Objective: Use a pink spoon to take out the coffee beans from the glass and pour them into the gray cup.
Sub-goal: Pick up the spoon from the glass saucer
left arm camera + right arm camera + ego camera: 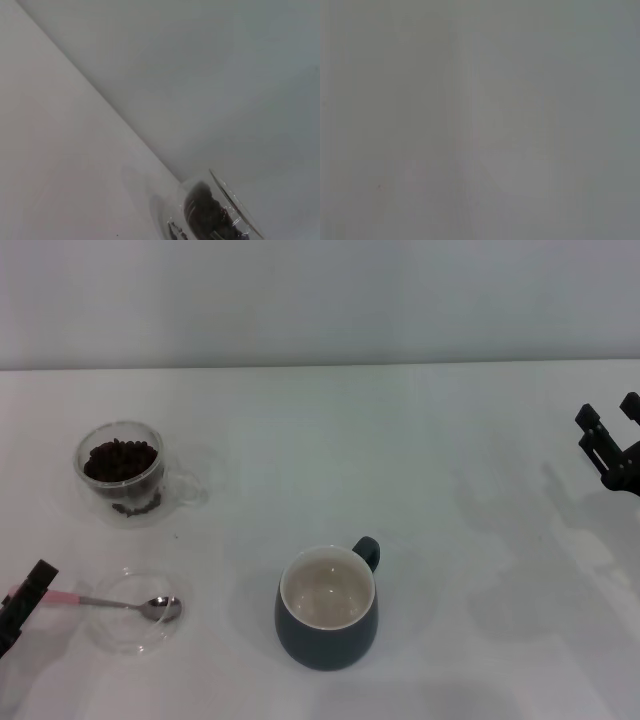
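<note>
Currently my left gripper (28,592) sits at the near left edge of the white table (450,440), its dark fingers at the pale pink handle end of the pink spoon (120,605); whether they are clenched on the handle or merely alongside it I cannot tell. The spoon lies flat, its metal bowl resting in a shallow clear glass dish (132,640). Farther back on the left stands the glass (122,475), upright, with the coffee beans (120,460) heaped inside. The gray cup (327,608) stands upright near the centre front, its cream inside bare, its handle turned to the far right. My right gripper (612,435) hangs at the far right edge, well apart from everything, fingers spread and grasping nothing.
</note>
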